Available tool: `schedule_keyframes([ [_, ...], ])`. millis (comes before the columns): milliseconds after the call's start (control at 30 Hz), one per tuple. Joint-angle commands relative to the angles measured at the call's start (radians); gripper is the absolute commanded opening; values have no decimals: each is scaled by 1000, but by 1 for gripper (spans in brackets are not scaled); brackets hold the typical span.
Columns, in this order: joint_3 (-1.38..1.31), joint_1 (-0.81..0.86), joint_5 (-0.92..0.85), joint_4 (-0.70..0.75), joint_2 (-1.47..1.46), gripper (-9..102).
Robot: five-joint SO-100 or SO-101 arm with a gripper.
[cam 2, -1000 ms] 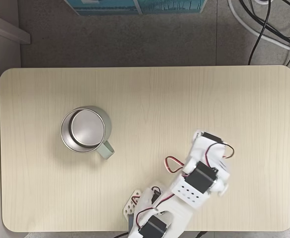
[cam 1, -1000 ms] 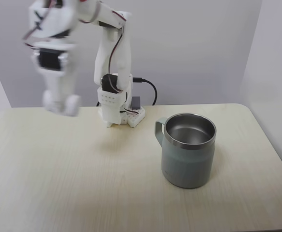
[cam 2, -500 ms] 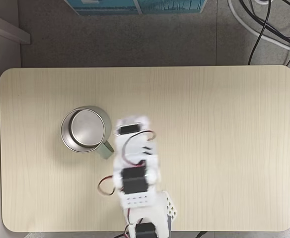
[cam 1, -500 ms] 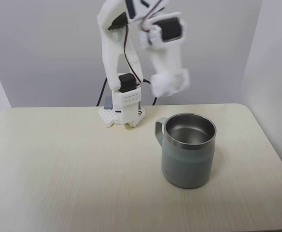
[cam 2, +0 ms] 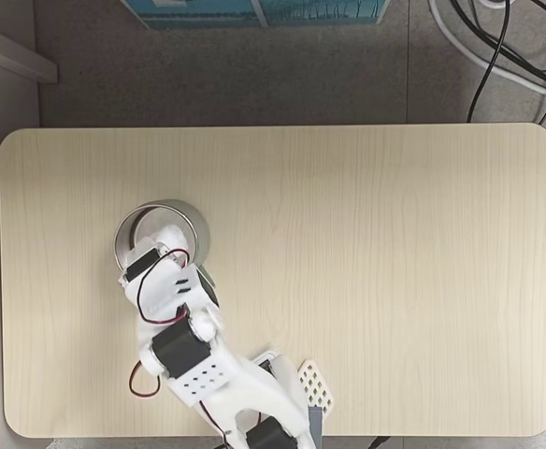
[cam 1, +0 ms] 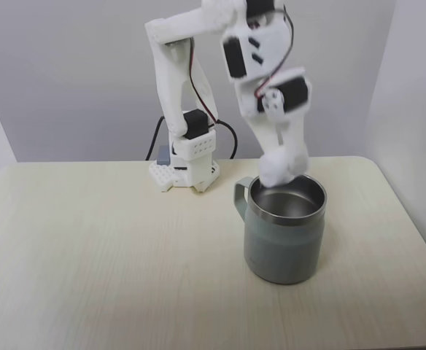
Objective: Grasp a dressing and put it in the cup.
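Right of centre in a fixed view, the gripper [cam 1: 279, 169] jaws hold the dressing [cam 1: 274, 172], a white roll, directly above the cup [cam 1: 284, 244] mouth, just over the steel rim. Cup stands on the tabletop [cam 1: 89, 255]. Judgement: release drops it straight in.

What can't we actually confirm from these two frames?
- Cup interior: in the top-down fixed view the arm covers most of the opening.
- End effector fingers: in the front fixed view they blur into the white dressing, so the edges of the grip are unclear.
- Dressing height over the cup rim: it overlaps the rim, so contact cannot be told.
- Arm base: cut off by the bottom edge in the top-down view.
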Motion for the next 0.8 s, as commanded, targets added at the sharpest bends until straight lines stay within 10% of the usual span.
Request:
schedule_keyframes([
  [0, -28, -6, -8, -32, -5, 0],
  [200, -34, -11, -6, -25, -26, 2],
  [400, -69, -21, -12, -25, -60, 26],
  [767, -101, -51, -25, -44, -60, 27],
])
